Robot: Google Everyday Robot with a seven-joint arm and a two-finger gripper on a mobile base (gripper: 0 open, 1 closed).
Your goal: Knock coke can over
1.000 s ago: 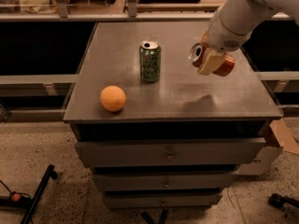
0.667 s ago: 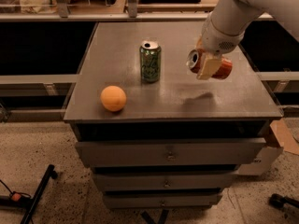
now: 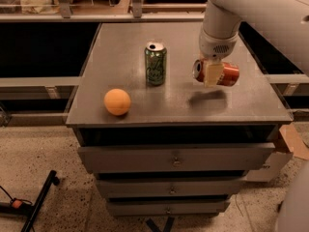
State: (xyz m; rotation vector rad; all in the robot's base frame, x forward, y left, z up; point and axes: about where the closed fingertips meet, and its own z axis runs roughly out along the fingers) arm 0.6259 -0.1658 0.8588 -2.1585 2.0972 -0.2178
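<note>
The arm has swung more upright and the coke can (image 3: 229,74) now lies level; the gripper (image 3: 213,73) is releasing it just above the table (image 3: 145,105), right side. The green can (image 3: 155,64) stands upright nearby.

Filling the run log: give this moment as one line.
gripper: opening, releasing coke can | coke can: sideways, just above table | green can: upright | orange: front left

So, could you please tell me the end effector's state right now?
The end effector is opening around the coke can, releasing it on its side above the right part of the table.
</note>
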